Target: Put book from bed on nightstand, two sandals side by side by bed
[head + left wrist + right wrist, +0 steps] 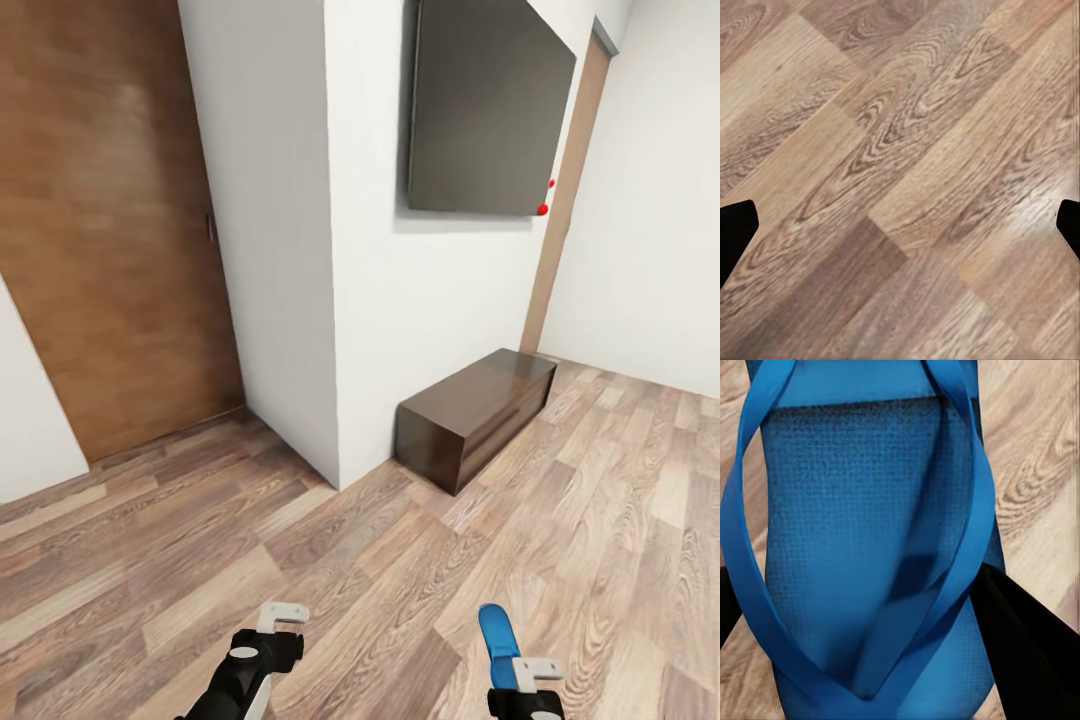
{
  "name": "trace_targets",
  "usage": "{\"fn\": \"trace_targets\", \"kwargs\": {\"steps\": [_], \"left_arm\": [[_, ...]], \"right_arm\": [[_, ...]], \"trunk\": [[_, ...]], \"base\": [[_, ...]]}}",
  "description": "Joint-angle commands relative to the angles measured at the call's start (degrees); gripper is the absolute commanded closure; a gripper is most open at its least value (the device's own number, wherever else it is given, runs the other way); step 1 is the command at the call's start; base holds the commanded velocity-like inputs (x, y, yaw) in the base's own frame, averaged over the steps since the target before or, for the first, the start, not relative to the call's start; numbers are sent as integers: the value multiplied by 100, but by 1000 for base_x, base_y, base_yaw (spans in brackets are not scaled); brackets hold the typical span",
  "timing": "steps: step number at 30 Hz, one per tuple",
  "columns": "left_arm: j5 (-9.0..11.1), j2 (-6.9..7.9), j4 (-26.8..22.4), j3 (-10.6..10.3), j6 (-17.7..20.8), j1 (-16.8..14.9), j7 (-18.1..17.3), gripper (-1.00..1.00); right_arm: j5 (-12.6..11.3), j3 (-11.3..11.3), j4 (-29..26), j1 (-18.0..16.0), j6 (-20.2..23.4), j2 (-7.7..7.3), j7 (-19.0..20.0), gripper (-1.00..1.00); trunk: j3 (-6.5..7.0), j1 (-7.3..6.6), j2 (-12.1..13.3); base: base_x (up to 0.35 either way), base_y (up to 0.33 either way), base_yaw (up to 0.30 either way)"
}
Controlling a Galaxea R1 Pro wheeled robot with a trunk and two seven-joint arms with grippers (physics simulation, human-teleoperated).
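One bright blue sandal (497, 630) sticks forward out of my right gripper (520, 672) at the bottom of the head view, held above the wood-plank floor (560, 520). In the right wrist view the sandal (870, 532) shows its textured sole and straps, and my right gripper (870, 652) is shut on it with a black finger (1027, 652) on either side. My left gripper (278, 622) hangs low at the bottom left, open with nothing in it. Its dark fingertips (735, 232) stand wide apart over bare floor. The book, the bed and the nightstand are out of view.
A white wall corner (335, 400) juts out straight ahead. A long low dark-wood bench (480, 415) stands against it to the right, under a dark wall screen (490, 105). A brown wooden door (110, 220) is at the left.
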Motion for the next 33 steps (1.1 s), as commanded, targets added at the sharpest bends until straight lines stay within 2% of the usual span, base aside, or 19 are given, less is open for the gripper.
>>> {"fn": "trace_targets", "kwargs": {"steps": [1, 23, 33], "left_arm": [[19, 3, -8, -16, 30, -2, 37, -100], [18, 3, -5, -16, 30, -2, 33, -100], [49, -5, 155, -16, 24, -2, 33, -100]], "right_arm": [[-12, 9, 18, -1, 4, -1, -21, 100], [-12, 14, 155, -1, -114, -1, -21, 100], [-8, 17, 162, -1, -114, 0, -21, 100]], "trunk": [[13, -24, 39], [408, -507, 921], [587, -726, 1322]], "base": [[0, 0, -197], [0, 0, -198], [0, 0, -198]]}}
